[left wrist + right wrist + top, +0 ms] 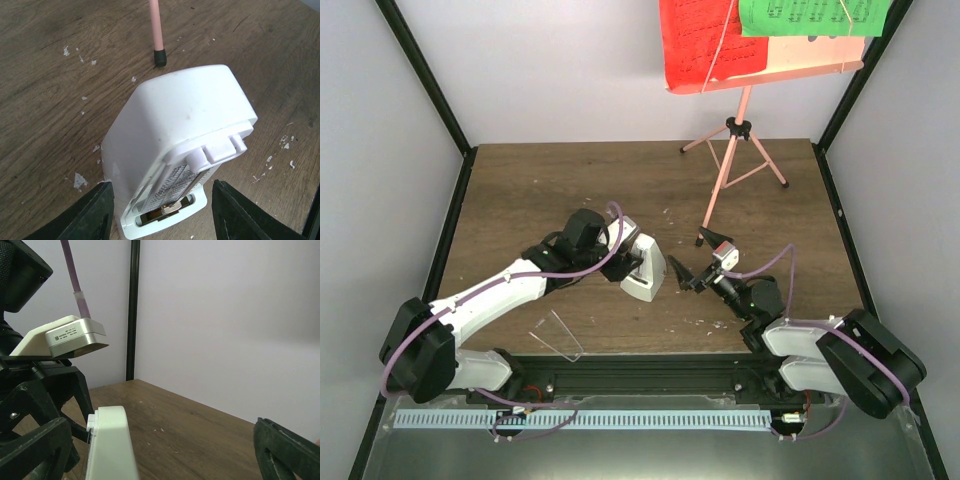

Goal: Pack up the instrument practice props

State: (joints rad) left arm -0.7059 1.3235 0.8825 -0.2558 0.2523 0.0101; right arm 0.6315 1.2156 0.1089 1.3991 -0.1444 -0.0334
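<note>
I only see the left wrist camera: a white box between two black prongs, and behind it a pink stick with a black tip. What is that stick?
Observer: One leg of a pink tripod stand that rises at the back of the table, right of centre.
Visitor: Is the other arm near my white box?
Observer: Yes. The right gripper sits just to the right of it, jaws open and holding nothing. The box is a metronome.
Visitor: Does the metronome have a lid somewhere?
Observer: A clear cover lies on the table beside the left arm, apart from the metronome.
</note>
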